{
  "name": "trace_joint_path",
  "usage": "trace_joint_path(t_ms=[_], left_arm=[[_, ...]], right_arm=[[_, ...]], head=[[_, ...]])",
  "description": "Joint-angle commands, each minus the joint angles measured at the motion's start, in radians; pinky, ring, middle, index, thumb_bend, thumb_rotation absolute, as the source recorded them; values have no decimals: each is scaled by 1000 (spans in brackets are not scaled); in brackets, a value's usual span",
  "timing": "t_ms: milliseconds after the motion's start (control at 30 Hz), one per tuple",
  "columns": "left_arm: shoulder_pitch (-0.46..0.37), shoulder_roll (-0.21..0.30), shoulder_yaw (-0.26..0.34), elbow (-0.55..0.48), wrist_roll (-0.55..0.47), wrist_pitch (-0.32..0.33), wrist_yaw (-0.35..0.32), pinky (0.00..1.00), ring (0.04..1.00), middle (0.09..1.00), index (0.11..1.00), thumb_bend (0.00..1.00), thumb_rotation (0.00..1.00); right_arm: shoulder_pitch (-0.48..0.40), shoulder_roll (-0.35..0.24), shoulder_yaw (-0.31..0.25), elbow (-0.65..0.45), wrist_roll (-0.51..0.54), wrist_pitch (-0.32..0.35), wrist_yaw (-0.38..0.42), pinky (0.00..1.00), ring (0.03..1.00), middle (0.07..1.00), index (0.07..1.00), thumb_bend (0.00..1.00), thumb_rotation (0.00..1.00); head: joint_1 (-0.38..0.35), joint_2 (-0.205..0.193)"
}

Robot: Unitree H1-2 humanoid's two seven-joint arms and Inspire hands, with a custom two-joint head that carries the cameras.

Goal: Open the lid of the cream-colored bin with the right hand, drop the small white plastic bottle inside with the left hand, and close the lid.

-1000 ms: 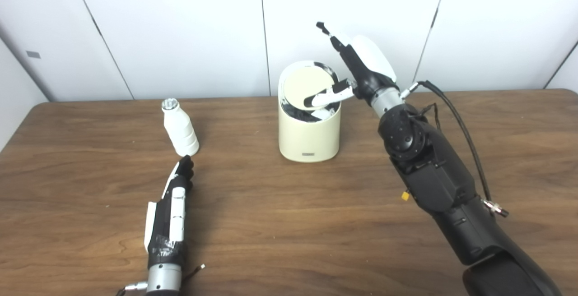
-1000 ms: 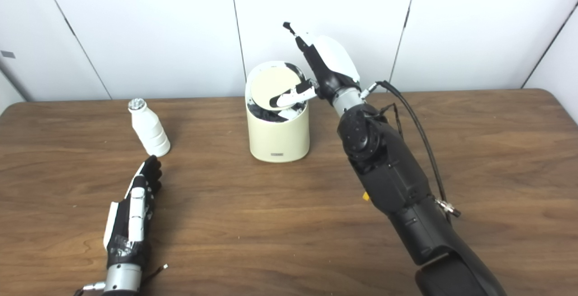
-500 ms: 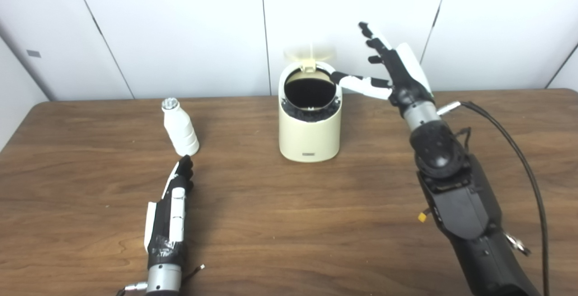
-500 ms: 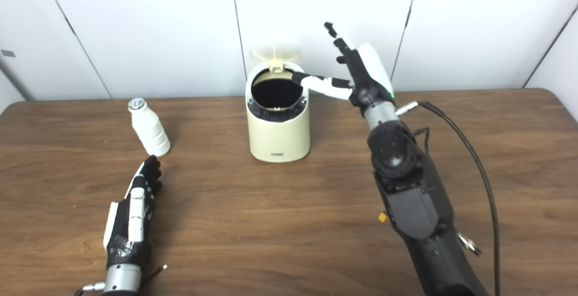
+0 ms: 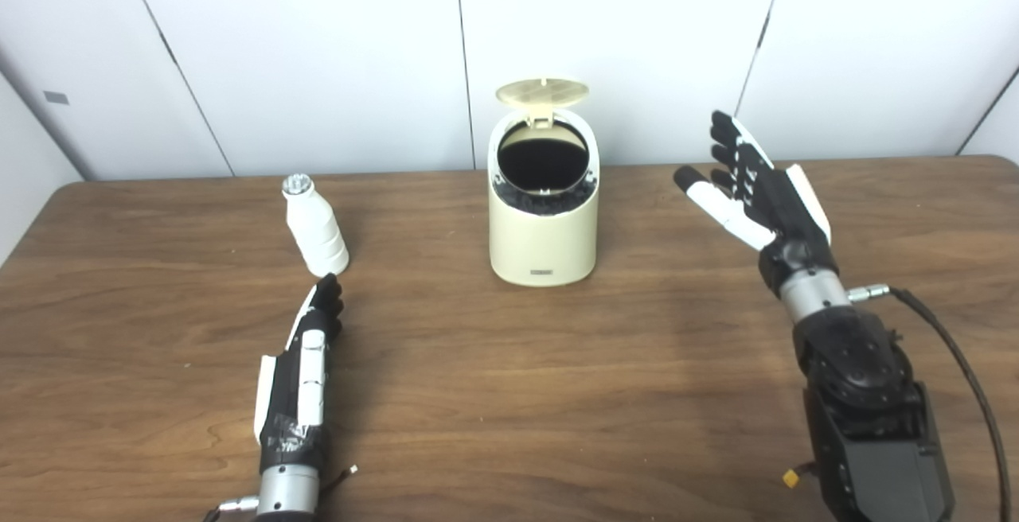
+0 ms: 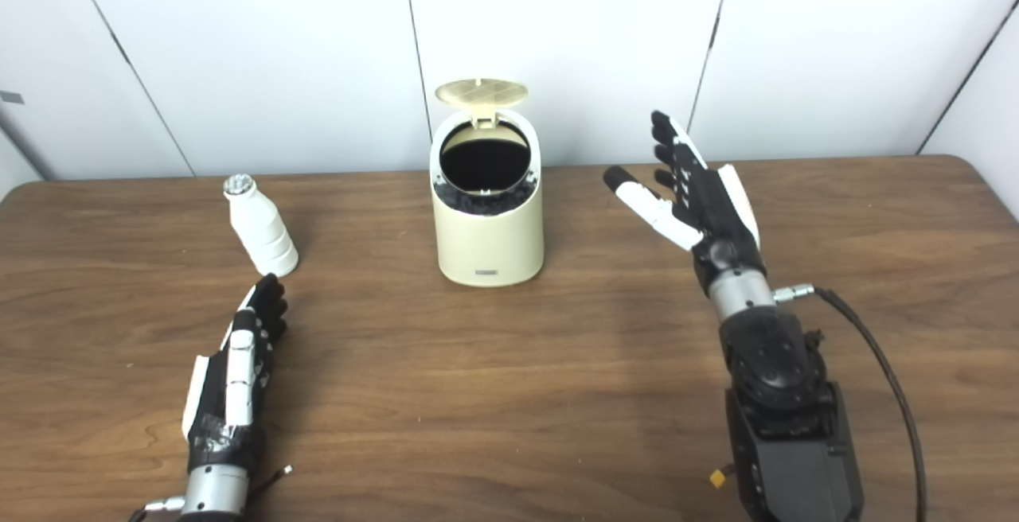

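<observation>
Black-and-white right robot hand (image 5: pixel 756 192): raised above desk (image 5: pixel 509 395), well right of bin, fingers spread, holding nothing. Left robot hand (image 5: pixel 306 355): raised above desk, fingers straight and extended, nothing held, fingertips just short of bottle base. Small white plastic bottle (image 5: pixel 316 226): upright, silver cap, left of bin, well apart from it, touching no hand. Cream-colored bin (image 5: pixel 544 216): centre back of desk, lid (image 5: pixel 542 92) flipped up on rear hinge, dark opening fully exposed, facing up and slightly forward.

Step in hand, judged: lid opening done, bottle pickup by left robot hand due next. For a clean grasp: spread thumb away from fingers, wrap around ribbed lower body rather than narrow neck, close from the side to avoid tipping. Bottle tall and light-looking, so likely to topple if nudged by fingertips first. Carry over rim, release above middle of opening, clear of raised lid. Right robot hand best kept out of the carry path, ready to press lid down afterwards.
</observation>
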Motion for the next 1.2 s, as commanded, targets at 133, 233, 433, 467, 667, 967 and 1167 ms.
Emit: trace_joint_path(t_ms=[133, 233, 433, 467, 667, 967, 1167], left_arm=[[2, 20, 4, 14, -7, -9, -11, 984, 967, 964, 965, 477, 1000], [-1, 22, 7, 15, -16, -13, -15, 982, 968, 966, 970, 483, 1000], [-5, 30, 13, 18, -29, -13, -17, 981, 962, 964, 968, 520, 1000], [-5, 31, 14, 20, -33, -15, -18, 980, 961, 963, 966, 527, 1000], [-4, 34, 15, 11, -41, -3, -18, 987, 965, 964, 968, 532, 1000], [-1, 32, 14, 15, -45, -18, -16, 985, 958, 962, 967, 523, 1000], [10, 18, 6, 6, -25, -17, -5, 966, 949, 952, 957, 528, 1000]], right_arm=[[73, 10, -41, -81, 100, 6, -3, 1000, 946, 955, 952, 585, 706], [118, 15, -56, -88, 142, 0, 0, 999, 967, 976, 954, 639, 752], [185, 41, -70, -49, 225, -114, 15, 995, 984, 975, 953, 642, 811], [192, 37, -68, -32, 244, -141, 33, 998, 994, 990, 974, 620, 853], [225, 40, -51, 9, 277, -215, 56, 1000, 1000, 1000, 1000, 655, 997], [256, 59, -59, 59, 311, -298, 49, 1000, 1000, 1000, 1000, 683, 1000], [265, 34, -72, 112, 327, -354, 60, 1000, 1000, 1000, 1000, 686, 1000]], head=[[-3, 3], [-2, 5], [2, 6], [4, 7], [16, 7], [55, -3], [153, -31]])
